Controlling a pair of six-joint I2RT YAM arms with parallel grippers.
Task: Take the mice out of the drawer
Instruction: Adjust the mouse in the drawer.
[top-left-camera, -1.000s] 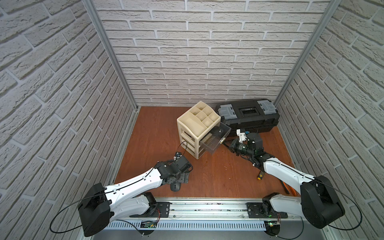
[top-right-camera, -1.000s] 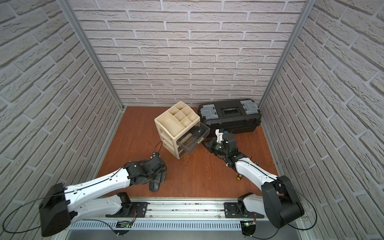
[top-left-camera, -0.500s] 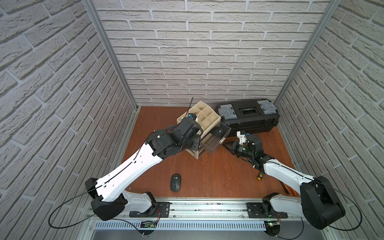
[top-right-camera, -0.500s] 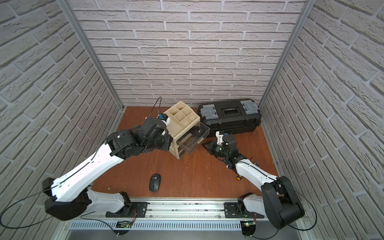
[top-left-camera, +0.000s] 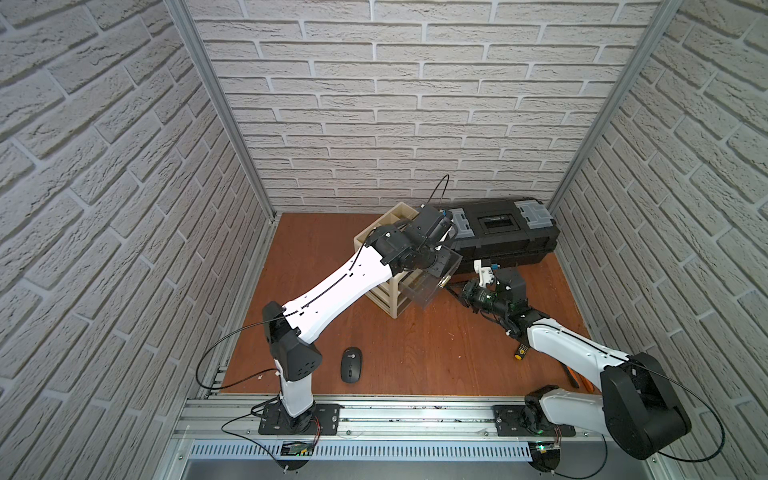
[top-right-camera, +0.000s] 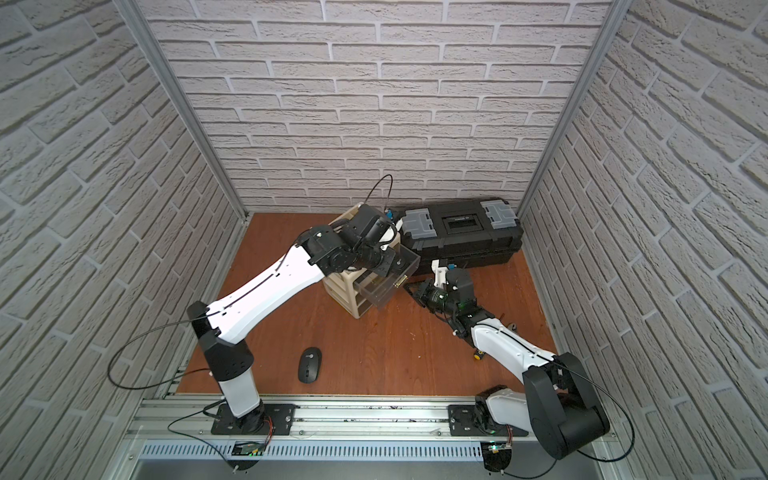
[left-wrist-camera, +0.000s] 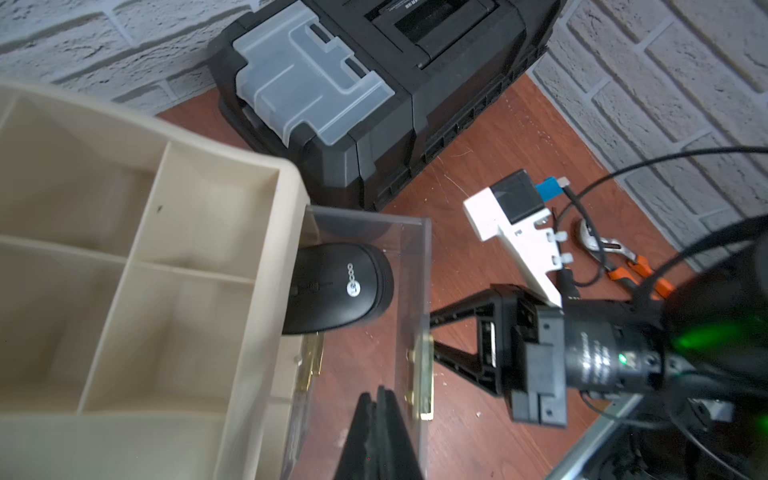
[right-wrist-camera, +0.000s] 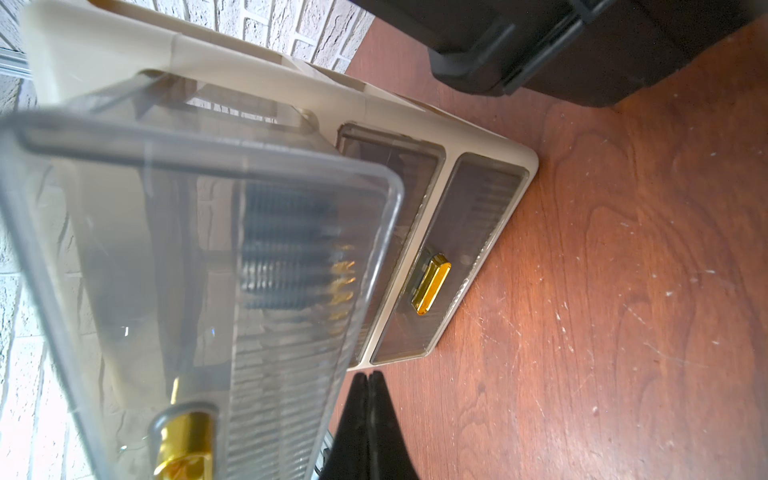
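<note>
My left arm reaches out long, left pincer (left-wrist-camera: 379, 392) shut and empty above the open drawer (left-wrist-camera: 419, 270), where one mouse (left-wrist-camera: 336, 286) lies. My right pincer (right-wrist-camera: 368, 376), also shut and empty, sits beside the drawer front. A second mouse (top-left-camera: 351, 364) lies well apart from the drawer.

Cannot see into the drawer (top-left-camera: 426, 293) in both top views, masked by the left arm (top-left-camera: 345, 286). From the left wrist, catches only part of one mouse (left-wrist-camera: 340, 286), front tucked under the organizer (left-wrist-camera: 187, 232); cannot resolve a dark shape (left-wrist-camera: 349, 226) behind.

Robot lab test cell, faux-brick panel walls (top-left-camera: 415, 104), aluminium mounting rail (top-left-camera: 415, 419), black toolbox (top-left-camera: 513, 249)
</note>
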